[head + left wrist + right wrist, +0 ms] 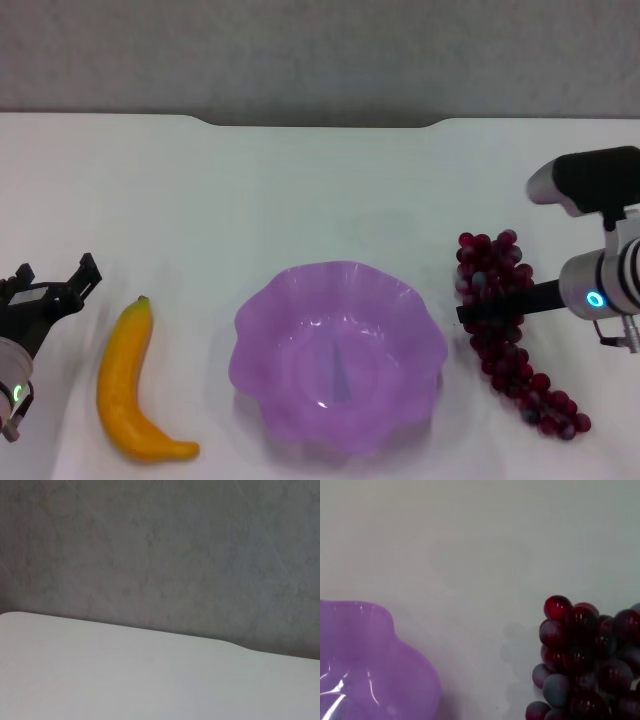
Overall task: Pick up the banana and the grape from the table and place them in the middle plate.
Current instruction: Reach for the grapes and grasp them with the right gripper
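Wavy-rimmed purple middle plate [340,355] sits empty; right gripper [478,312] fingers hover open over the glossy red-purple grape [510,335].

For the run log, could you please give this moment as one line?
right gripper at grape | left gripper open beside banana | middle plate empty

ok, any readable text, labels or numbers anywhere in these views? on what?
None. No print shows on the banana, the grape, the middle plate or the table.
The left gripper and the right gripper carry only glowing ring lights, no lettering.
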You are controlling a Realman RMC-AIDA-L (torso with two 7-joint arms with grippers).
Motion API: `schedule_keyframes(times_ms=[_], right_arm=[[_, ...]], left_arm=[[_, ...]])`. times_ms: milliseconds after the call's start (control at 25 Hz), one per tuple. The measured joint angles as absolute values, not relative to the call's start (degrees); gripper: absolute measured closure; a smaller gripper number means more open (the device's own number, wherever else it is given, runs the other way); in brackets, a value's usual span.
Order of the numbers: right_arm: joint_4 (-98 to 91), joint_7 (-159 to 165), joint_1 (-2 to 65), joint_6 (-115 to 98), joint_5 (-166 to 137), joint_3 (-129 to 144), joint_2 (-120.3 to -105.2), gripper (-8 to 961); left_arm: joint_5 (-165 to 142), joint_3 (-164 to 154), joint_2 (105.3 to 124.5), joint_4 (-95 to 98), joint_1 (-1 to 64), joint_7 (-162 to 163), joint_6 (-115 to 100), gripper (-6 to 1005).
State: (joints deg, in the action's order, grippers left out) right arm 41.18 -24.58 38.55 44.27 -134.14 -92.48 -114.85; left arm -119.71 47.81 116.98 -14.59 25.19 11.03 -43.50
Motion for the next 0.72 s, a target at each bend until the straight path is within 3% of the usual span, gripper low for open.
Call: schedule_keyframes(times_ms=[720], right_arm=[[38.4, -24.8, 38.4, 34.5, -129.7, -80.0, -114.96, 105]], left_arm=[[-119.7, 47.8, 116.98, -14.7, 25.3, 11.0, -43.5, 105]])
